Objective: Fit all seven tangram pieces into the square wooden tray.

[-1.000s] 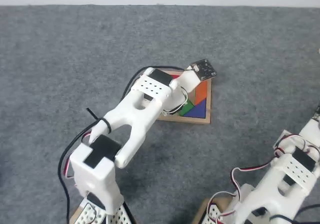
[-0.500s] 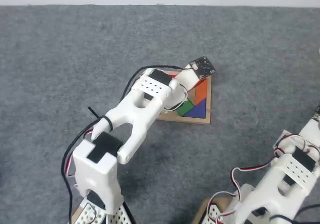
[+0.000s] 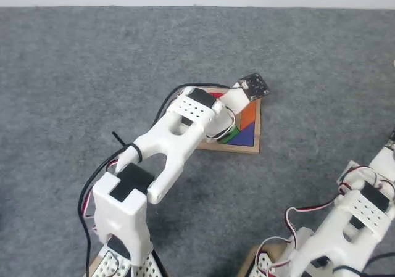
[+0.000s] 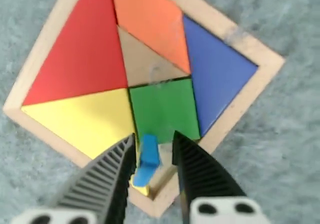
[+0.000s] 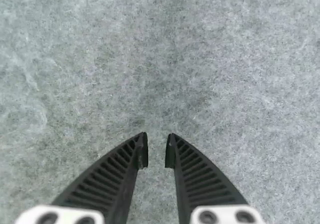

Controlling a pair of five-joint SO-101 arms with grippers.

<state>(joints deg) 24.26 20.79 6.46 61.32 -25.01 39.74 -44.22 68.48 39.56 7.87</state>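
Note:
The square wooden tray (image 4: 248, 92) holds a red triangle (image 4: 85, 54), an orange parallelogram (image 4: 150, 22), a blue triangle (image 4: 212, 82), a tan triangle (image 4: 147, 64), a green square (image 4: 165, 107) and a yellow triangle (image 4: 90, 121). A small light-blue piece (image 4: 148, 156) stands tilted on edge in the tray's corner gap beside the green square. My left gripper (image 4: 152, 143) is open and straddles that piece, with a sliver of space on each side. In the high view the left arm (image 3: 179, 129) covers most of the tray (image 3: 250, 147). My right gripper (image 5: 156, 151) is slightly open over bare carpet.
Grey carpet (image 3: 74, 73) lies all around the tray. The right arm (image 3: 358, 221) stays folded at the near right corner, well away from the tray. A black cable (image 3: 92, 178) loops beside the left arm.
The left arm has shifted slightly to the right over the tray, its wrist turning a little. The right arm has stayed still.

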